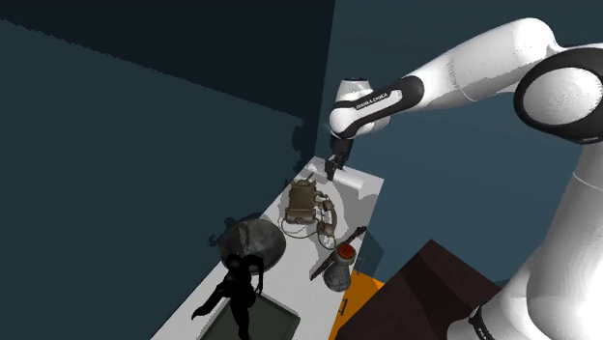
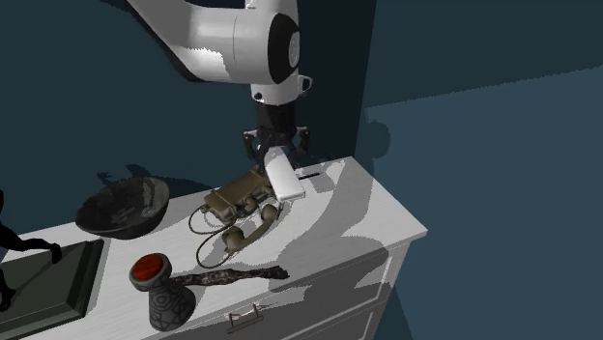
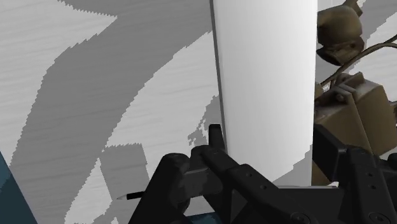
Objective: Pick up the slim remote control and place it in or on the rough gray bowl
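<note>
Gray bowl [image 2: 126,217] at left on the cabinet top [image 2: 377,208], old phone [image 2: 242,208] mid. Just right of the phone, gripper [image 2: 274,150] is clamped on the white remote [image 2: 284,177] — remote tilted, well apart from the bowl.

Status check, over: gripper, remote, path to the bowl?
Black gripper shut on white remote. Gray bowl not yet reached. Old telephone lies between them.

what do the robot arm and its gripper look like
The arm is white, built of thick rounded segments with dark bands at the joints. The band near the wrist carries small white lettering. The gripper is all black and blocky, with two straight fingers.
</note>
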You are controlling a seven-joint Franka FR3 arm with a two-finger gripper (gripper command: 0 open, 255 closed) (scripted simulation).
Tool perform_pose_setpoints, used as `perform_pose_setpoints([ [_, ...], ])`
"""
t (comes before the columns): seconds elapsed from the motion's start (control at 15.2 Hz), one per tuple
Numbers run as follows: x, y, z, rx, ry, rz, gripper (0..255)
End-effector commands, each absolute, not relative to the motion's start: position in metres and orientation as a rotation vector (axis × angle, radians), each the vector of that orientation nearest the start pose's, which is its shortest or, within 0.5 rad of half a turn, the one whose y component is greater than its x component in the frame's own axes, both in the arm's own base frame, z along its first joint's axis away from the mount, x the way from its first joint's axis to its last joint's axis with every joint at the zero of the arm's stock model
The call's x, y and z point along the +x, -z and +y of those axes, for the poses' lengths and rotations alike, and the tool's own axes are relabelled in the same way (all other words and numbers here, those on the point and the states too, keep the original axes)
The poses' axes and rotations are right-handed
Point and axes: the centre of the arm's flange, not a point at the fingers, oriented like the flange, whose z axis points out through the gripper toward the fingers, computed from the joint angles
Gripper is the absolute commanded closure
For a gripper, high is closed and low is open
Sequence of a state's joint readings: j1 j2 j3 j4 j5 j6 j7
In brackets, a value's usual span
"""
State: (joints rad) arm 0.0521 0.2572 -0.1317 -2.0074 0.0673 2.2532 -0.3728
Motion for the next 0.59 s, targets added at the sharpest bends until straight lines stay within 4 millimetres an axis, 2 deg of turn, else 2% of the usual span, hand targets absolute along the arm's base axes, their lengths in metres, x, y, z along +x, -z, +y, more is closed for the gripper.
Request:
perform_pose_setpoints([
  [0.0,0.589,-0.329,-0.017,-3.097,-0.006,-0.394,255],
  [0.53,0.579,-0.329,0.088,-3.097,-0.006,-0.394,255],
])
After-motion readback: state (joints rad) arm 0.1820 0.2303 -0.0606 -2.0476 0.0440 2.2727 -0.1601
